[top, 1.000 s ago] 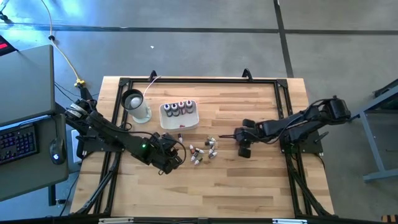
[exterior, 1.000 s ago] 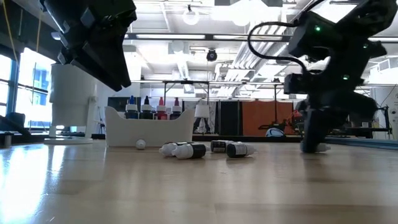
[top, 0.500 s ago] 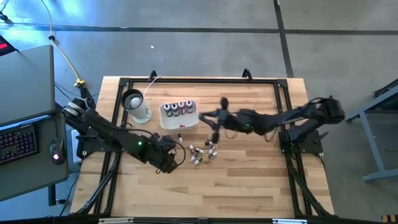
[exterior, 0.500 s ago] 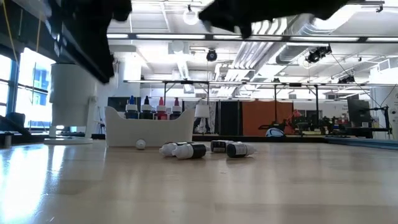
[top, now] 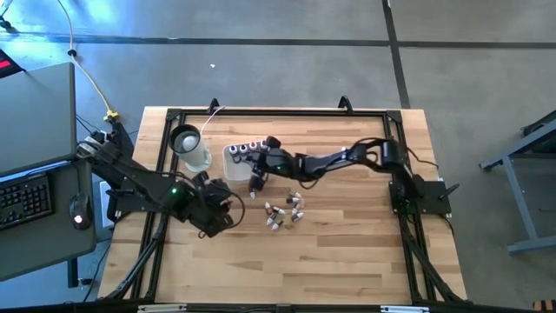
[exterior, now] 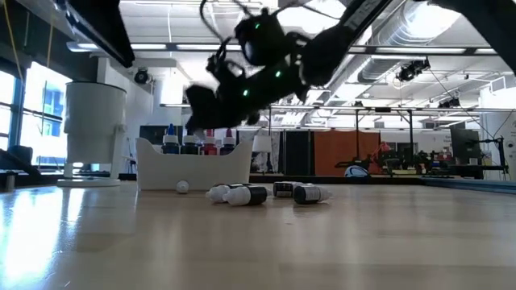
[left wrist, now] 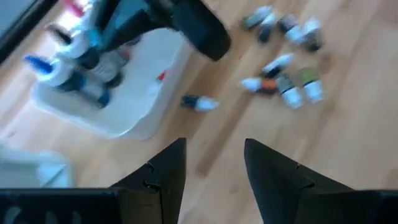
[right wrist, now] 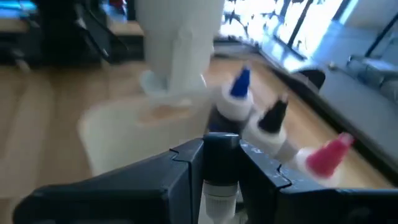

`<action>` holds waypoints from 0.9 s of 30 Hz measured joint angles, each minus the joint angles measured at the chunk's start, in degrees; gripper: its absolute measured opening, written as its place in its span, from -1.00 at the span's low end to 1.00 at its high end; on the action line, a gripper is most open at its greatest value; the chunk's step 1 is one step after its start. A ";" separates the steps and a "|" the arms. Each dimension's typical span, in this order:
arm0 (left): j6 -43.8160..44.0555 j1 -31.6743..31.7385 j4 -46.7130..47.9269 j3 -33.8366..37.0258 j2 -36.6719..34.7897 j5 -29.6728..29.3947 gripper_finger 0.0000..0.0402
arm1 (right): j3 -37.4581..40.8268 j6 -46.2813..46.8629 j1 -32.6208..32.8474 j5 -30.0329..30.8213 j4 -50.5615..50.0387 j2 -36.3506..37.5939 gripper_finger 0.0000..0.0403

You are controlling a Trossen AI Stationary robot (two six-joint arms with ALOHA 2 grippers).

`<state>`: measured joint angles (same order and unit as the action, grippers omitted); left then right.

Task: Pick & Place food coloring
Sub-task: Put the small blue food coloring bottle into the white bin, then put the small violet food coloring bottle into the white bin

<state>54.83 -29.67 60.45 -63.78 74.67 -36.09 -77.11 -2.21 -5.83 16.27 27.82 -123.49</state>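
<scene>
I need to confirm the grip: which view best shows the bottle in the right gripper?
The right wrist view: the small dark-bodied dropper bottle sits clamped between the right gripper's fingers. The high and low views show only that gripper over the white square tray.

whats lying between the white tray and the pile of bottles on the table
One small bottle lies on its side, alone on the bare wood, between the white tray and the loose bottles; the left wrist view shows it best.

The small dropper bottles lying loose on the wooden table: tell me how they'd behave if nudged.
The small round dropper bottles lie on their sides on the smooth wooden table, so they would probably roll. They look tiny and likely light, so a nudge may scatter them. One touches its neighbour and might push it.
</scene>
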 joint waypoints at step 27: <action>10.42 -0.25 -2.44 3.99 5.78 -7.24 -0.21 | -26.64 -5.28 7.29 22.58 -72.55 13.20 -0.32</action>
<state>65.25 -29.92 58.00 -59.80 80.45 -43.33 -103.75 -7.49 1.46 38.85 -44.73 -110.29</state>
